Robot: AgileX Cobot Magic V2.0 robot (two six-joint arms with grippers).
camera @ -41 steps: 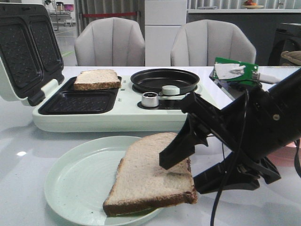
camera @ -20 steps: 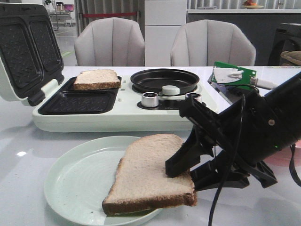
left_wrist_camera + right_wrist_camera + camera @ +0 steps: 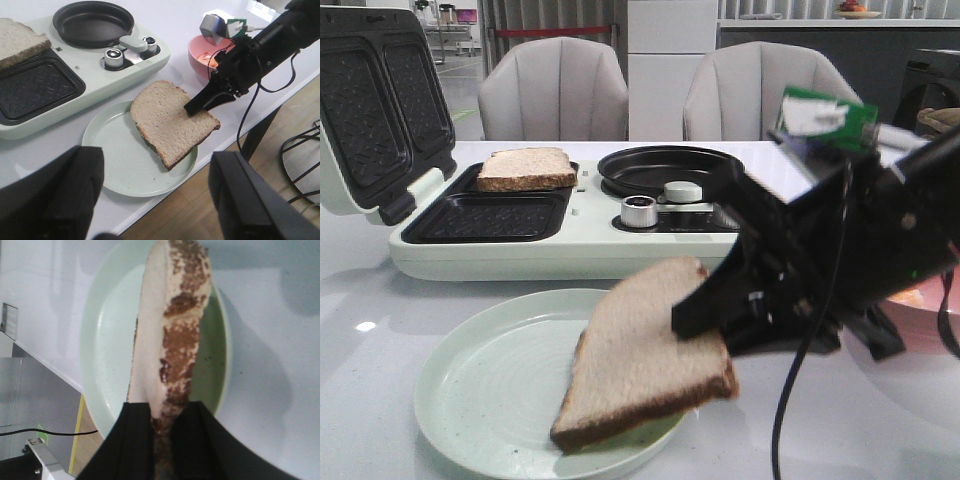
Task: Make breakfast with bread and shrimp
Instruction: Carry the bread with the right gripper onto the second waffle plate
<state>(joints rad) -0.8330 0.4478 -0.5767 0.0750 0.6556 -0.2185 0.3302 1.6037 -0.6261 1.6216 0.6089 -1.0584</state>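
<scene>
One bread slice hangs tilted over the pale green plate, its low corner at the plate's front rim. My right gripper is shut on the slice's crust edge. A second bread slice lies in the back compartment of the open sandwich maker. Shrimp show as pale orange bits in a pink bowl behind the right arm. My left gripper hovers high above the plate's near side, open and holding nothing.
A black frying pan sits on the appliance's right half, with two knobs in front. The ribbed lid stands open at far left. The table's front edge runs just past the plate. Two chairs stand behind.
My right gripper has risen and turned, lifting the gripped side of the bread slice. The slice now slopes down a little more steeply toward the plate than before.
</scene>
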